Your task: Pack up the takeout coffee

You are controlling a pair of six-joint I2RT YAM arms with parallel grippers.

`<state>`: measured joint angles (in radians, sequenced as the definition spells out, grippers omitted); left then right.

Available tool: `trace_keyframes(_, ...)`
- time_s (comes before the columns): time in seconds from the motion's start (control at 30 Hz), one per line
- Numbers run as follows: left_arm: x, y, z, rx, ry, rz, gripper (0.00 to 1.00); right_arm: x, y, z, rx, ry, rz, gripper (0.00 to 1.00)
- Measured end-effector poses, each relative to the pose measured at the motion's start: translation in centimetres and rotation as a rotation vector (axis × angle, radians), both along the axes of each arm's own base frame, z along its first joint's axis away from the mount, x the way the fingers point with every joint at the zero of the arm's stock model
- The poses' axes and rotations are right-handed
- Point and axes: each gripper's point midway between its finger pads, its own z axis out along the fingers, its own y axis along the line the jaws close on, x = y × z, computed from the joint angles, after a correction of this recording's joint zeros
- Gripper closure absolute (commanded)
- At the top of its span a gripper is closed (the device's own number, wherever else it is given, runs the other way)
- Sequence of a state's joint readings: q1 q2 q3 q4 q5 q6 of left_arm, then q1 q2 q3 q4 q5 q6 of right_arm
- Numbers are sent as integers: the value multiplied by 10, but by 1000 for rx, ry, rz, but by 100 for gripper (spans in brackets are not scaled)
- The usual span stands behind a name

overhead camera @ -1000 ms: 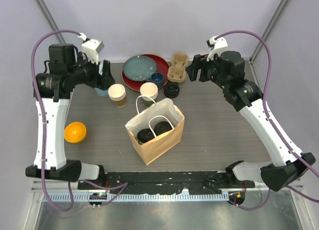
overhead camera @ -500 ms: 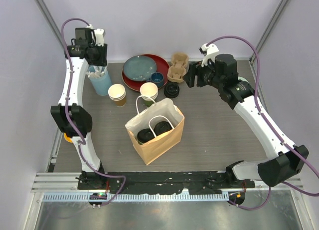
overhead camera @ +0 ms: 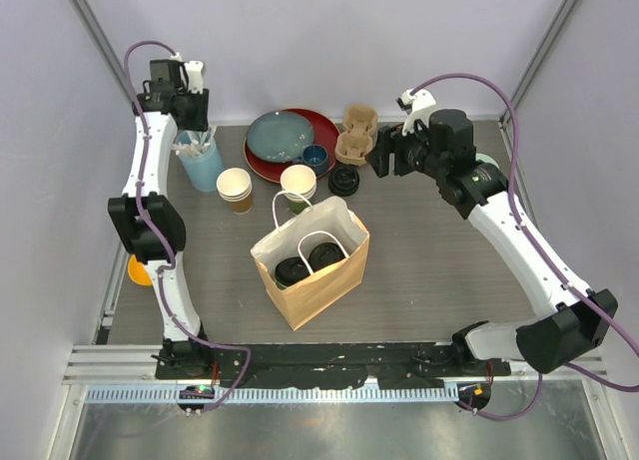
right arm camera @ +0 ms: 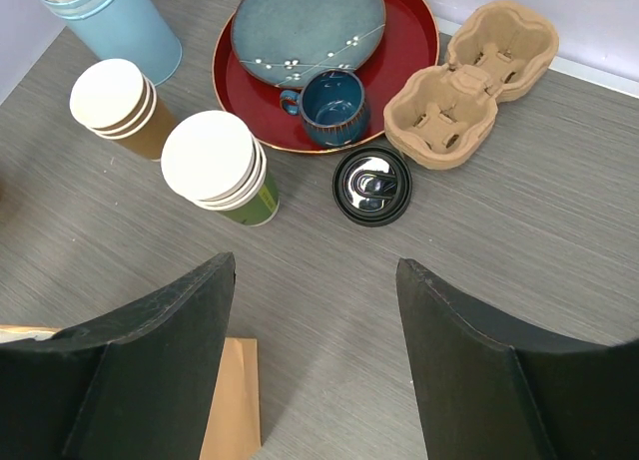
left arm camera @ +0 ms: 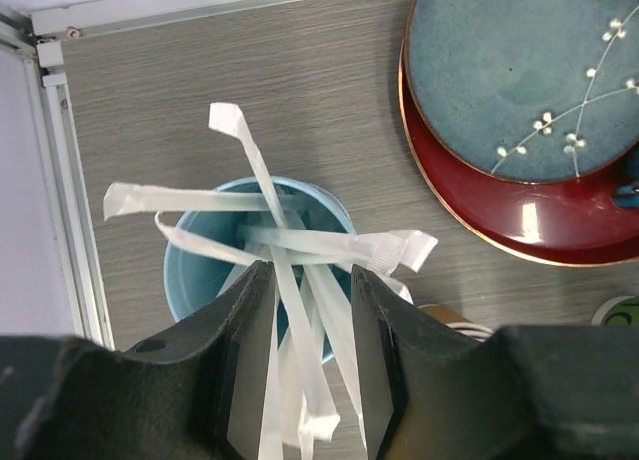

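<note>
Only half-wide, left pincer astride stirrers

Stirrer cup — blue plate — mug

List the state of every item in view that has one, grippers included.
paper bag: upright, open, two lidded cups inside.
black lid: loose on the table, on no cup.
brown cup stack: upright, unlidded.
green cup stack: upright, unlidded.
pulp cup carrier: empty.
light-blue cup: upright, holding white stirrers.
left gripper: fingers straddling stirrers, grip unclear.
right gripper: open, empty.
</note>
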<state>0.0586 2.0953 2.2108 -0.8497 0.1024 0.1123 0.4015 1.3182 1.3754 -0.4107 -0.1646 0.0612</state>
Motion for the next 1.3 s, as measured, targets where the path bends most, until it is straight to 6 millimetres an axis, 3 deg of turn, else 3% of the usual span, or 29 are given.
trace_keyframes(0.2, 11, -2, -15, -7, 18, -14, 59, 0, 1, 0, -2, -1, 7, 29)
trace_keyframes(0.3, 12, -5, -16, -20, 20, -27, 56, 0, 1, 0, -3, -2, 9, 29)
trace_keyframes(0.63, 25, -15, -17, -62, -5, -75, 59, -2, 3, 0, 2, 1, 24, 29)
trace_keyframes(0.87, 32, -17, -28, -70, -2, -83, 69, -1, 6, -5, 3, 14, 40, 29)
trace_keyframes(1.07, 40, -15, -22, -52, -42, -91, 98, -1, 10, -9, 6, 29, 59, 29)
trace_keyframes(1.3, 45, -11, -25, -14, -66, -105, 100, -3, 11, -9, 11, 31, 72, 29)
